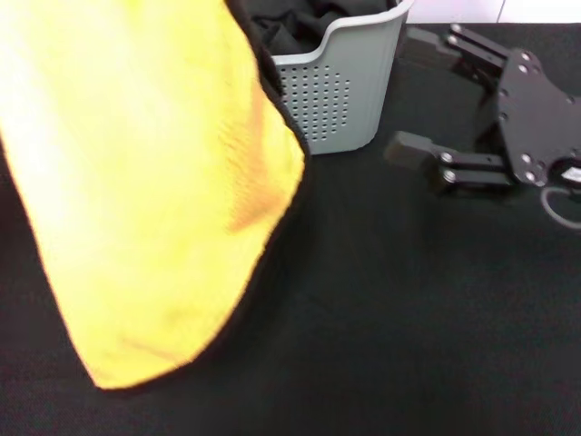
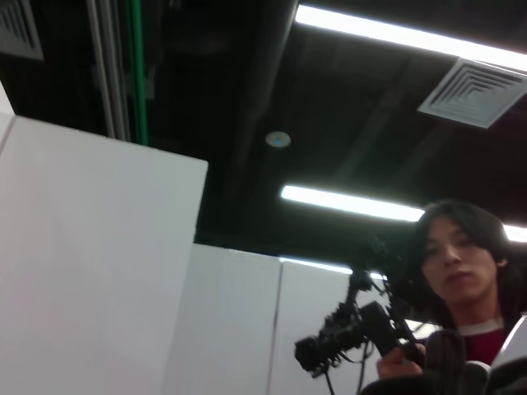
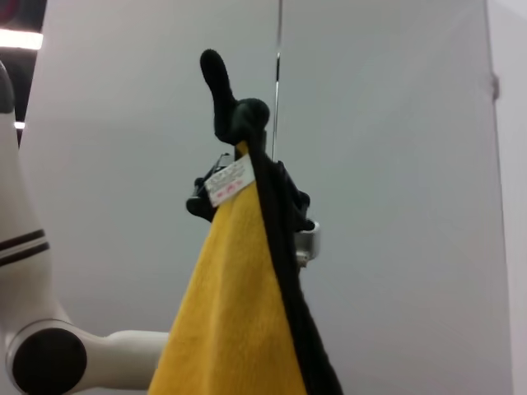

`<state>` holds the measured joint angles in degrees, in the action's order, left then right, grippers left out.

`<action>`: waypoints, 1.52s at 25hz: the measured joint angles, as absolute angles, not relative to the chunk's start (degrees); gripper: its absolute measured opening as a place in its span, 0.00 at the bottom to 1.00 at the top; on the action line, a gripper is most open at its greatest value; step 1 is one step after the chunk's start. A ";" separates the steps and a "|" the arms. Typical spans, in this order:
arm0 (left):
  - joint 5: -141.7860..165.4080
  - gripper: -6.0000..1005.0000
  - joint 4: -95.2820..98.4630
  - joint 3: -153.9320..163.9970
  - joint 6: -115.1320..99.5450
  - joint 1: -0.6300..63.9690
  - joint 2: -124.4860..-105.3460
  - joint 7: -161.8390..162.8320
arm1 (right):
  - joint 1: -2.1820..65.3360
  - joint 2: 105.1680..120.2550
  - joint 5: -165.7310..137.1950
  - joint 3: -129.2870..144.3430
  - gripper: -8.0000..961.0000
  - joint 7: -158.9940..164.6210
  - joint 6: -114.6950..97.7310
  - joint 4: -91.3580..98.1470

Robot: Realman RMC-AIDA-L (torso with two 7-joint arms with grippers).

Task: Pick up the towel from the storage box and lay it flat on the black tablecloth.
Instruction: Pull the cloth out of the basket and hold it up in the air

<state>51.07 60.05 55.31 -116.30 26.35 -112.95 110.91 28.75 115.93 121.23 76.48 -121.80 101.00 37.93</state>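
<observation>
The towel (image 1: 145,191) hangs in the air at the left of the head view, orange-yellow side towards me, black edging along its right side. It reaches down to just above the black tablecloth (image 1: 390,300). In the right wrist view my left gripper (image 3: 243,123) is shut on the towel's (image 3: 235,313) top corner, beside a small white label. The left gripper is hidden in the head view. The light grey storage box (image 1: 349,82) stands at the back centre. My right gripper (image 1: 413,95) is held open and empty above the tablecloth, right of the box.
Plain black cloths (image 1: 300,23) lie inside the storage box. The left wrist view shows the ceiling, white partitions and a person (image 2: 453,271) holding a jointed black device. The left arm's white links (image 3: 49,354) show in the right wrist view.
</observation>
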 joint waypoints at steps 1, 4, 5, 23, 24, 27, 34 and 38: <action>51.07 0.03 60.04 55.85 -116.32 26.37 -113.02 110.80 | 29.26 115.95 121.18 76.49 0.91 -121.84 100.66 37.84; 50.90 0.03 60.02 57.07 -116.38 26.74 -113.41 110.67 | 30.32 115.94 120.81 76.68 0.91 -122.53 99.41 37.38; 50.76 0.03 60.01 57.34 -116.39 26.83 -113.48 110.70 | 30.50 115.94 120.80 76.84 0.90 -122.95 99.03 37.14; 50.28 0.03 59.93 57.83 -116.42 27.07 -114.50 110.82 | 36.02 116.19 121.79 85.36 0.75 -127.11 95.21 33.31; 50.27 0.03 59.91 57.83 -116.42 27.07 -114.51 110.82 | 36.24 116.19 121.80 85.46 0.74 -127.29 95.21 33.31; 50.26 0.03 59.80 57.83 -116.40 27.12 -114.58 110.81 | 36.49 116.19 121.80 85.62 0.69 -127.78 95.14 33.31; 50.26 0.03 59.76 57.75 -116.36 27.18 -114.94 110.78 | 36.28 116.19 122.22 86.53 0.44 -130.28 94.10 33.31; 50.26 0.03 59.76 57.74 -116.36 27.16 -114.96 110.82 | 36.56 116.19 122.24 87.01 0.30 -130.53 93.50 33.23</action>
<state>50.27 59.76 57.74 -116.36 27.16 -114.96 110.82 36.56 116.19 122.24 87.01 -130.53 93.50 33.24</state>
